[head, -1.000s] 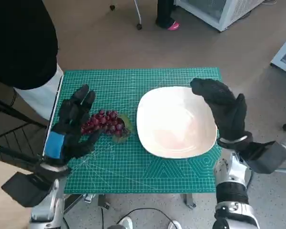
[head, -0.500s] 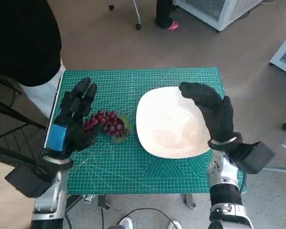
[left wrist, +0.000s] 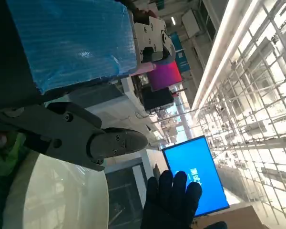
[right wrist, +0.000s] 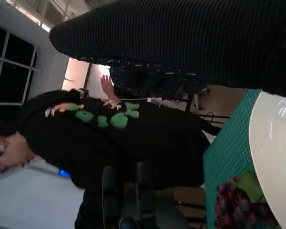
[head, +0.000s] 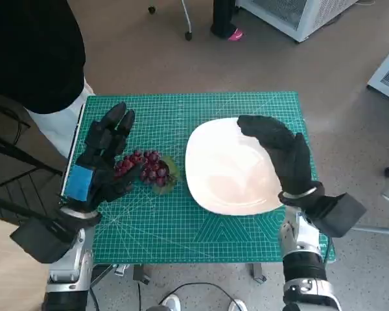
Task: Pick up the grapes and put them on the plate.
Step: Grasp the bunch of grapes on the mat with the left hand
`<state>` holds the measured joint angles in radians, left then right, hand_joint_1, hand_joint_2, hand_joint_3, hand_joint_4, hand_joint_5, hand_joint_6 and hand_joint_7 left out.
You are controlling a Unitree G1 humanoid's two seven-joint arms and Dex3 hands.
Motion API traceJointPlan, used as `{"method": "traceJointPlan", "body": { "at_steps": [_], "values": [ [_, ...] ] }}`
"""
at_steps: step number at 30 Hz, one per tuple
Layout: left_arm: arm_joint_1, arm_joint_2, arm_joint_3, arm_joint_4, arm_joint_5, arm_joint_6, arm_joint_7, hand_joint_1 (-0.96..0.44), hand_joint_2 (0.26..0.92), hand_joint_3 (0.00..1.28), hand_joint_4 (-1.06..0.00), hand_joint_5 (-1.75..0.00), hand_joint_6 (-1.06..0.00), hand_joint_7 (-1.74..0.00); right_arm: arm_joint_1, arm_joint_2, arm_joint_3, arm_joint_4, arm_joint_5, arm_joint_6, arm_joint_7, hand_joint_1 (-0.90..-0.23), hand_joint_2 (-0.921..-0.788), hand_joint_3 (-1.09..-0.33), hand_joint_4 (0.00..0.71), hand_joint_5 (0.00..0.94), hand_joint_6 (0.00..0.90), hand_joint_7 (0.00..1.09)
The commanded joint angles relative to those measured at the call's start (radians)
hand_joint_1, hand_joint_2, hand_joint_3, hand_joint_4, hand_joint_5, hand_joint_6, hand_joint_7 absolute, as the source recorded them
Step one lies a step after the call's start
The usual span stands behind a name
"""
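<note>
The grapes [head: 144, 168] are lying on the green mat [head: 181, 220], near its left edge, just beside the white plate [head: 227, 188]. The left hand [head: 100, 162] is hovering above them with spread fingers, not lifting. The right hand [head: 282, 152] is hovering spread over the plate's right part, holding nothing.

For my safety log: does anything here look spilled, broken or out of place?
Nothing stands out. The grapes lie in one bunch on the mat, beside the plate, which looks whole and bare.
</note>
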<state>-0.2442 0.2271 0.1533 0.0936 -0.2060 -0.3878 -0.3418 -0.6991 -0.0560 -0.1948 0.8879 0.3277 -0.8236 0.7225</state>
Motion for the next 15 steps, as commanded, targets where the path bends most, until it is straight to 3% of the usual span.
{"method": "traceJointPlan", "body": {
  "at_steps": [1, 4, 7, 10, 15],
  "values": [
    [-0.006, 0.017, 0.005, -0.003, -0.001, -0.017, -0.012, -0.39, 0.921, 0.34, -0.18, -0.01, -0.03, -0.46, 0.031, 0.003, 0.006, -0.005, -0.006, 0.018, -0.010, -0.512, -0.921, -0.587, 0.384, 0.001, 0.464, 0.00],
    [0.006, 0.043, 0.007, -0.021, 0.072, -0.021, 0.015, -0.39, 0.921, 0.33, -0.19, -0.01, -0.04, -0.45, 0.035, 0.005, 0.008, -0.009, -0.005, 0.020, -0.011, -0.513, -0.921, -0.588, 0.383, 0.001, 0.464, 0.00],
    [0.029, 0.099, 0.010, -0.075, 0.304, -0.014, 0.117, -0.41, 0.921, 0.29, -0.20, -0.01, -0.07, -0.39, 0.037, 0.005, 0.009, -0.011, -0.007, 0.019, -0.015, -0.517, -0.921, -0.587, 0.384, 0.001, 0.464, 0.00],
    [0.060, 0.152, 0.007, -0.176, 0.560, 0.063, 0.203, -0.44, 0.918, 0.18, -0.21, 0.00, -0.12, -0.27, 0.036, 0.003, 0.009, -0.007, -0.010, 0.017, -0.018, -0.519, -0.921, -0.586, 0.384, 0.001, 0.464, 0.00],
    [0.087, 0.180, -0.022, -0.316, 0.773, 0.239, 0.188, -0.49, 0.870, 0.03, -0.17, 0.00, -0.19, -0.10, 0.033, 0.001, 0.007, -0.001, -0.013, 0.017, -0.024, -0.519, -0.921, -0.587, 0.386, 0.001, 0.463, 0.00]
  ]
}}
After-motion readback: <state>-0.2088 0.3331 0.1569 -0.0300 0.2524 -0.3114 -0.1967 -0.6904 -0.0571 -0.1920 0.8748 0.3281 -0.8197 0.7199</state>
